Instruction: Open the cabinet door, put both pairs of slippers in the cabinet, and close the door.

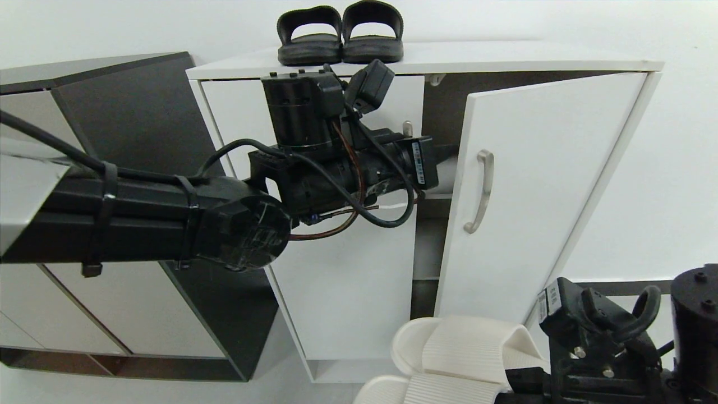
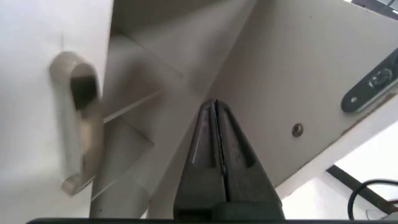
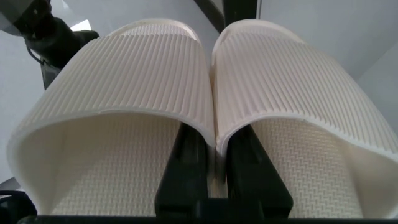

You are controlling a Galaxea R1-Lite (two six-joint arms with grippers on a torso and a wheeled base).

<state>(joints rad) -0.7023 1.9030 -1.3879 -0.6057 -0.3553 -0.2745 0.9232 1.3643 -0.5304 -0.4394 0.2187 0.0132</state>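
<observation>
The left end effector (image 2: 216, 107) points into the cabinet's opening. Its two dark fingers (image 2: 239, 155) are pressed flat together with nothing between them, narrowing to a tip. Just beside it, the cabinet door (image 2: 31, 56) shows its edge and a curved metal handle (image 2: 78, 118). Past the tip, a white shelf (image 2: 134, 102) crosses the interior. On the other side, a white panel (image 2: 292, 62) carries a small screw (image 2: 298, 130) and a metal hinge plate (image 2: 372, 88). A black cable (image 2: 367, 194) loops beyond the panel's edge.
</observation>
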